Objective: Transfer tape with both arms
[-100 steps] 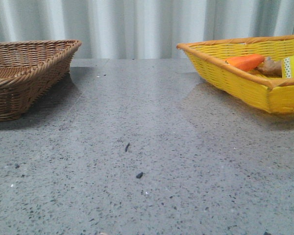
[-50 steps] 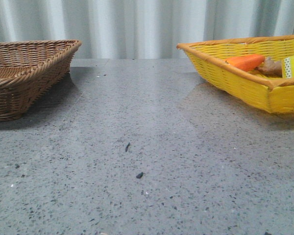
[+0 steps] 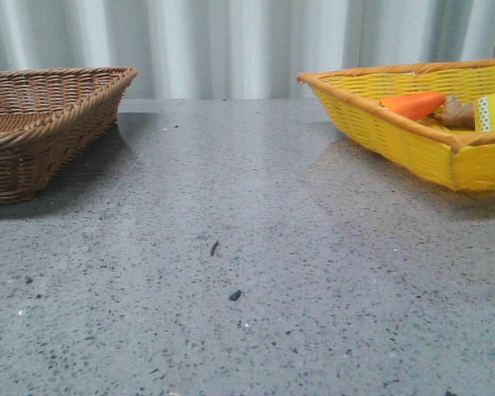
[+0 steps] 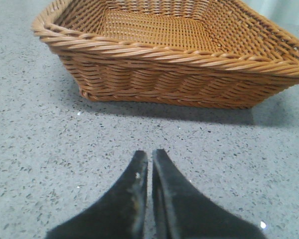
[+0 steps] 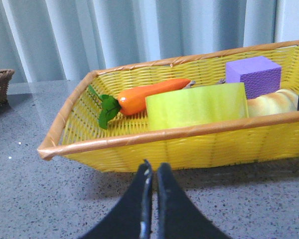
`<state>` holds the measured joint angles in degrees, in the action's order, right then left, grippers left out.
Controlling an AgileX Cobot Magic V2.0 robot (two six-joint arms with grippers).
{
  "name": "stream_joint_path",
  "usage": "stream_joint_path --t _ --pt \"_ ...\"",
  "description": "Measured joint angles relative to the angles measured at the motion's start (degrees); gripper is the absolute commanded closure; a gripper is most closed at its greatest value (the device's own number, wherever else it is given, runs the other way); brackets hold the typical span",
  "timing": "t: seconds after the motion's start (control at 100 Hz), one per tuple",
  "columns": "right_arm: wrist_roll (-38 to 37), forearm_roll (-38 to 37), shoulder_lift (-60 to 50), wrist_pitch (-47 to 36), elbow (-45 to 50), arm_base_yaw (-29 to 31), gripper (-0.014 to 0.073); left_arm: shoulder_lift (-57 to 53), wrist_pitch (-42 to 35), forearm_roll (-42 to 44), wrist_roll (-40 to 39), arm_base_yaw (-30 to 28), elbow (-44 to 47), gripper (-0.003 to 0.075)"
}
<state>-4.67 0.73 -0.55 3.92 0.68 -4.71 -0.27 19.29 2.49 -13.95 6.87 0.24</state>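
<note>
Starting position: right gripper (image 5: pixel 151 172) and left gripper (image 4: pixel 149 158) both pressed together, holding nothing. Advisable: spreading right jaws, clearing yellow basket (image 5: pixel 139 142) rim, straddling tape (image 5: pixel 197 105).

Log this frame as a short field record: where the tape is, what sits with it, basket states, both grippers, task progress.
tape: yellow roll standing on edge in the yellow basket
beside it: carrot, purple block
brown basket: nothing visible inside
left gripper: jaws closed, holding nothing, above the table facing the brown basket
right gripper: jaws closed, holding nothing, facing the yellow basket
progress: tape not yet picked up
</note>
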Motion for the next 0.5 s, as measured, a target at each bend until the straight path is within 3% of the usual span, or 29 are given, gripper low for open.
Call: stream_joint_path --t 0.32,0.5 --pt "0.00 0.49 0.00 -0.13 0.00 0.00 0.0657 0.00 -0.75 0.44 0.00 0.00 0.00 0.0741" --pt "0.00 0.80 0.00 0.39 0.00 0.00 0.0657 0.00 -8.48 -1.59 0.00 0.00 0.00 0.0741"
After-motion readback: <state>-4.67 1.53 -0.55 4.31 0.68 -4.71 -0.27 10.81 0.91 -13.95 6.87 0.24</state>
